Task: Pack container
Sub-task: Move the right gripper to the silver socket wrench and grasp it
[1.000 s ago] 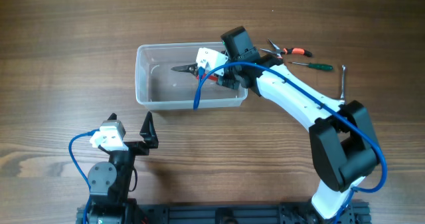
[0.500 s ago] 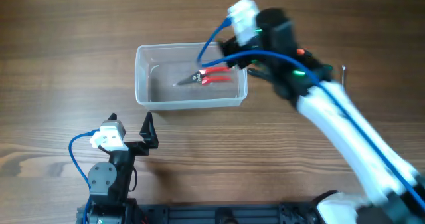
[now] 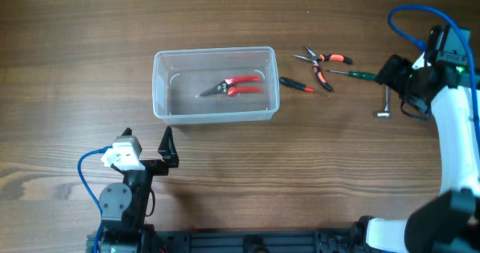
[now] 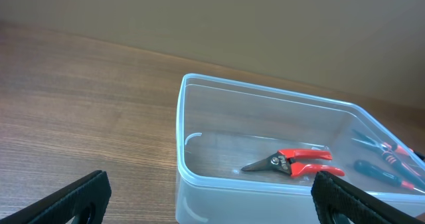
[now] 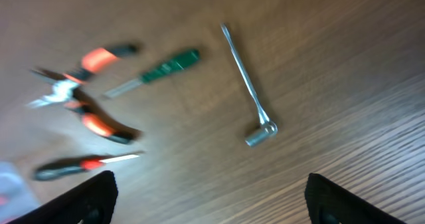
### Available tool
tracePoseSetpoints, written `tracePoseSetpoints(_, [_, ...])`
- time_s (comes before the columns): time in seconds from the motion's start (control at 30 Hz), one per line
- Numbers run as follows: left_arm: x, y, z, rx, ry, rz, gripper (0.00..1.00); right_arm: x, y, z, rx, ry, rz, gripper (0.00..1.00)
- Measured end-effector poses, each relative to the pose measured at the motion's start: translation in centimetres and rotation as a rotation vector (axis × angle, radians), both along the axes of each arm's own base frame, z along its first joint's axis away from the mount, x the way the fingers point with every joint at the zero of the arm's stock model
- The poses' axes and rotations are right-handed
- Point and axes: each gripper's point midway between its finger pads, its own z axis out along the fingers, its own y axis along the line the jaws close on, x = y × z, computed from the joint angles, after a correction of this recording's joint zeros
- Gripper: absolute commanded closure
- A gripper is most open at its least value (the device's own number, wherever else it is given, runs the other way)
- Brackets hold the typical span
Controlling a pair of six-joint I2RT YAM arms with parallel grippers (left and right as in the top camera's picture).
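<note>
The clear container (image 3: 214, 52) stands left of the table's middle, with red-handled cutters (image 3: 232, 85) lying flat inside it. My right gripper (image 3: 398, 88) hangs open and empty at the far right, over a metal L-shaped wrench (image 3: 386, 95). In the right wrist view, the wrench (image 5: 247, 84) lies on the wood ahead of the right gripper (image 5: 212, 191), whose jaws stand wide apart. My left gripper (image 3: 148, 142) is open and empty, just in front of the container's near wall. In the left wrist view, the container (image 4: 219, 84) and the cutters (image 4: 292, 163) sit ahead of the left gripper (image 4: 209, 187).
To the right of the container, orange-and-black pliers (image 3: 321, 64), a green-handled screwdriver (image 3: 352, 74) and a small black-and-red screwdriver (image 3: 297, 84) lie on the wooden table. The right wrist view shows them blurred: pliers (image 5: 86, 91), green screwdriver (image 5: 156, 72).
My right gripper let go of the red cutters inside the container, opened, and swung out to the far right over the wrench. The left arm has not moved.
</note>
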Motion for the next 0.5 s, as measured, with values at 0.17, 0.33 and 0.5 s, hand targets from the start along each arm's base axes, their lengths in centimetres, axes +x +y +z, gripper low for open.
tracePoseSetpoints(0.17, [0.0, 0.0, 0.0, 0.0, 0.0, 0.0, 0.0, 1.4, -0.3, -4.8, 0.006, 0.087, 0.115, 0.31])
tracePoseSetpoints(0.33, [0.0, 0.0, 0.0, 0.0, 0.0, 0.0, 0.0, 1.6, -0.4, -8.7, -0.007, 0.174, 0.232, 0.31])
tracePoseSetpoints(0.5, [0.0, 0.0, 0.0, 0.0, 0.0, 0.0, 0.0, 1.8, -1.7, -10.0, -0.071, 0.203, 0.273, 0.32])
